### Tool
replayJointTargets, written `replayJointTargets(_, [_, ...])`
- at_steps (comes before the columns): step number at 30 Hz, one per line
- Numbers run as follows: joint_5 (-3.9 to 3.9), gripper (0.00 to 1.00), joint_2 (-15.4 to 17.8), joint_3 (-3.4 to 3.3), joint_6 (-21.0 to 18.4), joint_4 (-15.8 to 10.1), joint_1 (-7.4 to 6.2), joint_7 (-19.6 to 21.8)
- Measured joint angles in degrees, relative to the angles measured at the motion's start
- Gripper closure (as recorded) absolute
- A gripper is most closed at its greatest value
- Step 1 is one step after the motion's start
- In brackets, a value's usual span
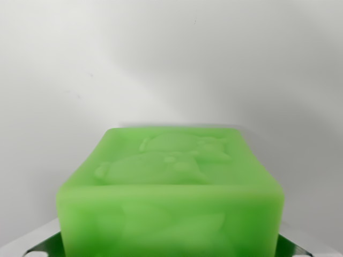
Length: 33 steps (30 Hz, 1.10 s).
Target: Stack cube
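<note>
A translucent green cube point(170, 187) fills the lower half of the wrist view, very close to the camera. Its top face carries a raised relief figure. Only small pieces of my gripper point(170, 252) show: a pale finger part point(27, 245) pokes out at the bottom left corner and a similar part point(308, 249) at the bottom right, both pressed against the cube's sides. The cube sits between them, so the gripper looks shut on it. No second cube is visible.
A plain white surface point(171, 64) spreads behind and around the cube, with a soft shadow on the wrist view's right.
</note>
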State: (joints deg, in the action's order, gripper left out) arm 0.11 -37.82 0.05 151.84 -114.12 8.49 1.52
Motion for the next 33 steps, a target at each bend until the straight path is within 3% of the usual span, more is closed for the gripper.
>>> replayJointTargets(33, [0.0, 1.0, 9.47, 0.0, -7.24, -2.01, 0.0, 0.0])
